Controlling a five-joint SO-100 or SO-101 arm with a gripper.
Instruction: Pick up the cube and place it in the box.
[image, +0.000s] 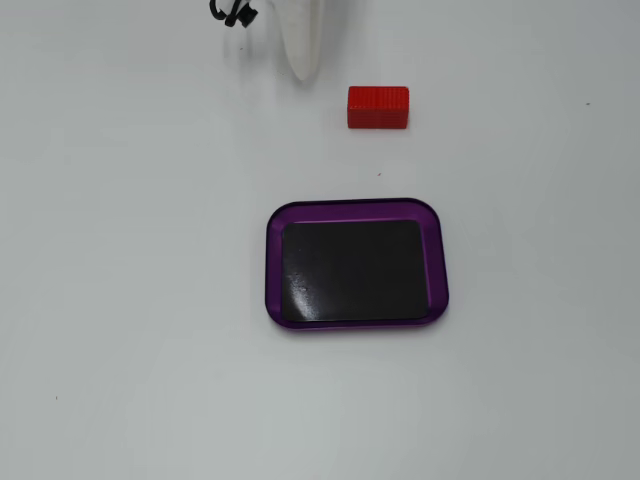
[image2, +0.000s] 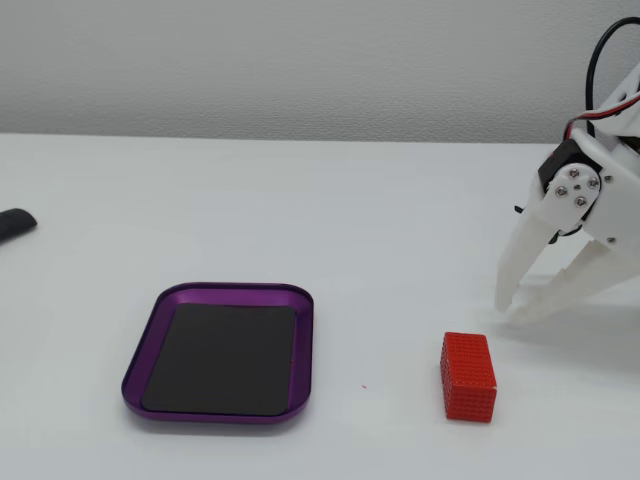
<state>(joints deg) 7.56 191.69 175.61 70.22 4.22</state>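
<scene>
The red cube (image: 378, 107) lies on the white table, apart from the box, and shows at the front right in the other fixed view (image2: 468, 376). The box (image: 357, 205) is a purple-rimmed tray with a black bottom and is empty; it also shows at the left (image2: 218, 291). My white gripper (image2: 508, 310) hovers low over the table just behind and to the right of the cube, not touching it. Its fingertips nearly meet and hold nothing. From above, the gripper (image: 302, 70) tapers to one point left of the cube.
A dark object (image2: 15, 224) lies at the left table edge. Black cables (image: 232, 12) hang near the arm. A grey wall stands behind the table.
</scene>
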